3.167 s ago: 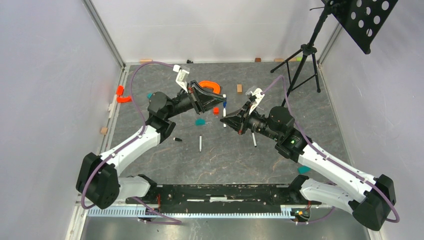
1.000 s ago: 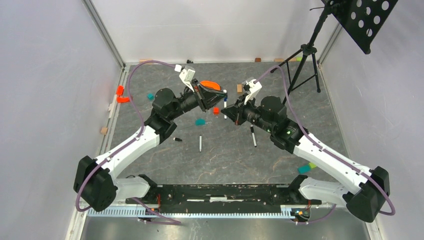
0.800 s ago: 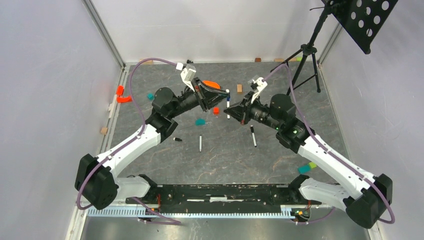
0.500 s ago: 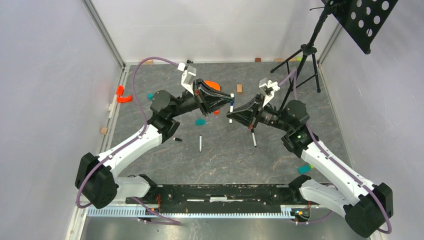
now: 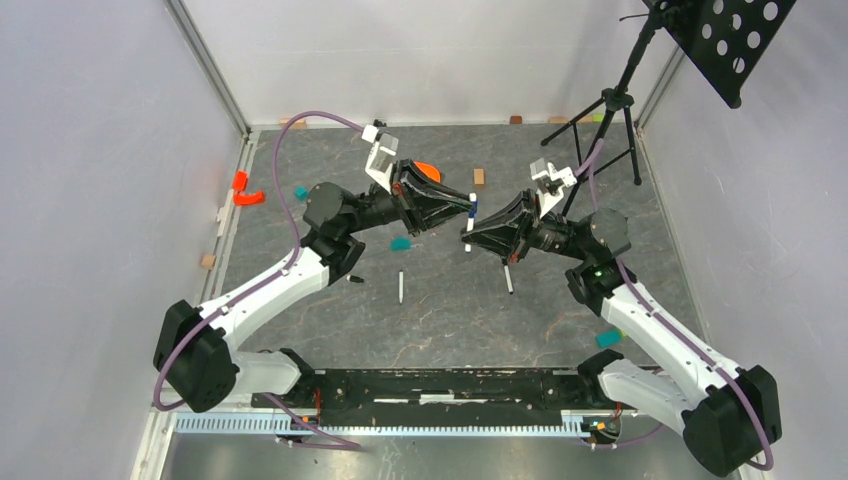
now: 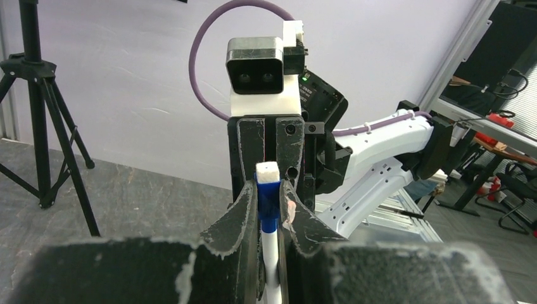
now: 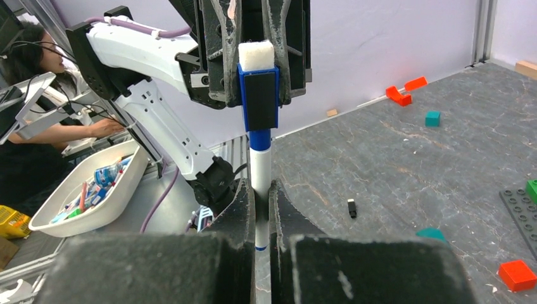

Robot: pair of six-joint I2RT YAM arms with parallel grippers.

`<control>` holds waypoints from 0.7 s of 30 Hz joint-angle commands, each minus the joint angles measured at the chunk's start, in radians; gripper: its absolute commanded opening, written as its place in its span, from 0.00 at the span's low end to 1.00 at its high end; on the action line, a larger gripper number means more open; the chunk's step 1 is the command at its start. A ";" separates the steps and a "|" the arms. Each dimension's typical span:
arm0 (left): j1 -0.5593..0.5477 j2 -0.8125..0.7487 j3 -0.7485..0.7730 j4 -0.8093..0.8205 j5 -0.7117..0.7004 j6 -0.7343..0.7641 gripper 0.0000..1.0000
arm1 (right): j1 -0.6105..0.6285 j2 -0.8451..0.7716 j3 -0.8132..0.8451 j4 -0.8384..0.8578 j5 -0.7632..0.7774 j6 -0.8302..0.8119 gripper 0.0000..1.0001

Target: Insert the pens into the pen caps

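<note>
- Top view: at centre frame a pen (image 5: 468, 240) is held upright. The left fingers (image 5: 450, 200) are clamped on its blue cap (image 5: 471, 211) and the right fingers (image 5: 487, 233) are shut on its barrel. A second pen (image 5: 401, 287) and a third pen (image 5: 507, 278) lie on the tabletop (image 5: 450, 320). One black cap (image 5: 355, 280) is counted.
- Left wrist: the blue cap (image 6: 268, 202) is pinched mid-frame.
- Right wrist: the blue cap meets the white barrel, so seating is judged finished. Two pens are left.

L gripper (image 5: 467, 206), R gripper (image 5: 468, 240), pen (image 5: 469, 225), cap (image 5: 470, 212) moved right
</note>
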 commanded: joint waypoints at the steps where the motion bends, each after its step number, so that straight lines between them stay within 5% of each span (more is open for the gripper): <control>1: -0.022 0.010 -0.021 -0.134 0.164 -0.008 0.12 | -0.029 -0.039 0.083 0.111 0.089 -0.055 0.00; 6: -0.018 -0.040 -0.034 -0.203 0.072 0.052 0.82 | -0.029 -0.046 0.095 -0.040 0.082 -0.155 0.00; 8: -0.012 -0.068 -0.044 -0.237 0.020 0.083 0.99 | -0.029 -0.052 0.092 -0.098 0.086 -0.194 0.00; 17: 0.015 -0.222 -0.113 -0.325 -0.332 0.220 1.00 | -0.027 -0.071 0.125 -0.504 0.335 -0.350 0.00; 21: 0.013 -0.209 -0.068 -0.431 -0.432 0.262 0.90 | -0.005 -0.078 0.137 -0.592 0.474 -0.346 0.00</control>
